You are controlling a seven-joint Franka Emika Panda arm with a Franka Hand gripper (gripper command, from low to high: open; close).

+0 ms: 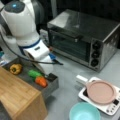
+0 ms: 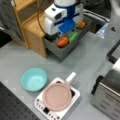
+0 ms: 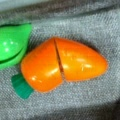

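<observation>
- Black gripper (image 1: 50, 76) down low in the grey felt-lined tray (image 1: 53, 87), right beside the orange toy carrot with green stub (image 1: 41, 81); jaws apart or together, cannot tell.
- Carrot (image 3: 62, 66) filling the wrist view, split by a seam.
- Glossy green toy vegetable (image 3: 12, 46) just beside the carrot.
- Yellow toy pepper (image 1: 15, 69) further along in the tray.
</observation>
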